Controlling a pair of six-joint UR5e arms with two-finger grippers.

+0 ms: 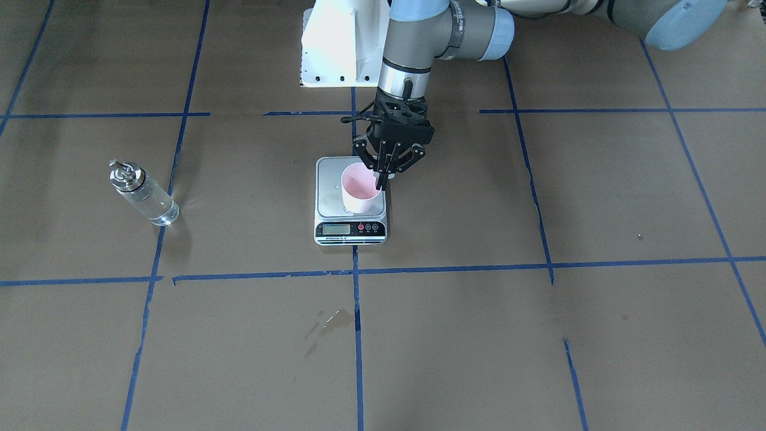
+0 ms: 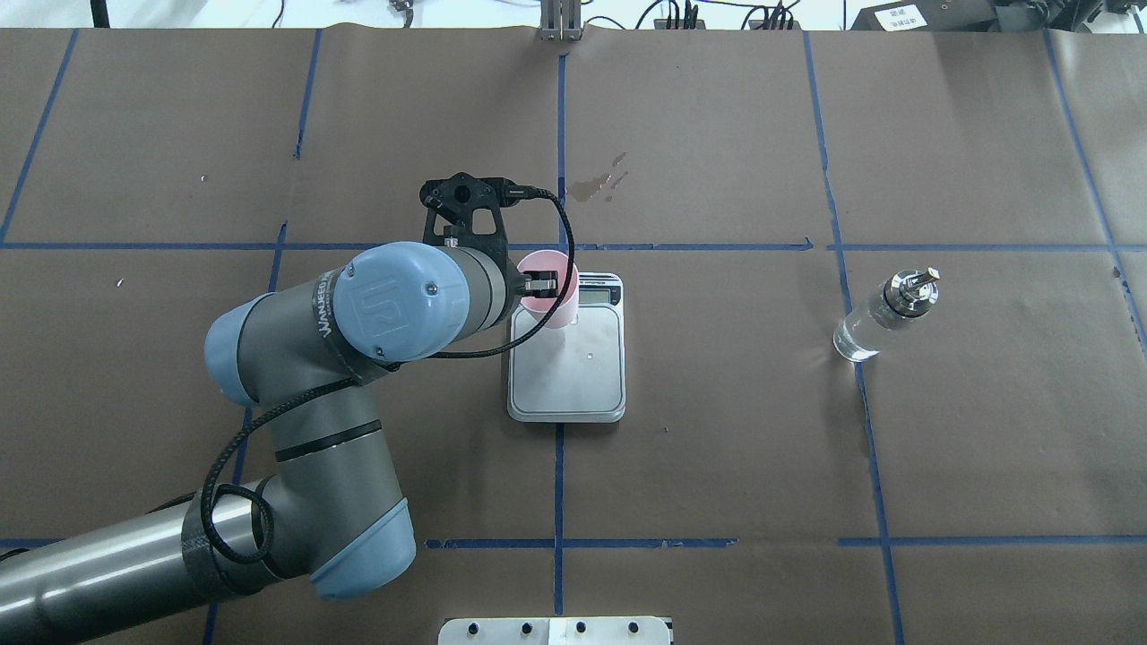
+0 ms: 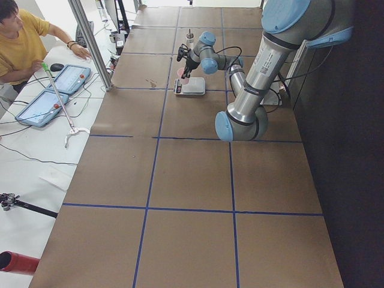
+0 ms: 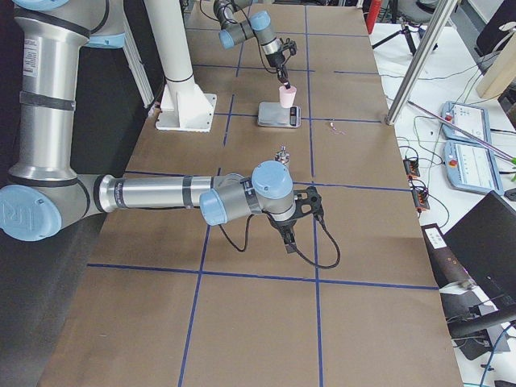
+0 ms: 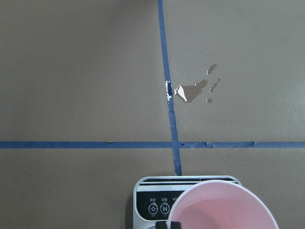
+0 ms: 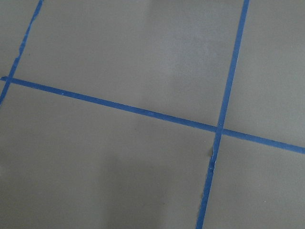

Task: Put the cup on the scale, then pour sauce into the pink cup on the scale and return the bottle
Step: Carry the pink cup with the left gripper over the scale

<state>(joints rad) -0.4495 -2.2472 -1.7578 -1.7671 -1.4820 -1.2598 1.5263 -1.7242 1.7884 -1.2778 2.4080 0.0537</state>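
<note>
The pink cup (image 1: 361, 190) is upright at the steel platform of the scale (image 1: 330, 179); whether its base rests on the platform I cannot tell. My left gripper (image 1: 381, 177) comes down from above and is shut on the cup's rim, one finger inside and one outside. The left wrist view shows the cup (image 5: 224, 209) over the scale's black panel (image 5: 152, 206). The clear bottle (image 1: 145, 195) with its metal cap stands alone far to the robot's right, also in the overhead view (image 2: 883, 318). My right gripper (image 4: 289, 232) hovers over bare table; I cannot tell whether it is open or shut.
A wet stain (image 1: 328, 321) lies on the brown paper beyond the scale, also in the overhead view (image 2: 600, 184). Blue tape lines grid the table. The white robot base (image 1: 338, 45) stands behind the scale. An operator (image 3: 24, 42) sits at the side table.
</note>
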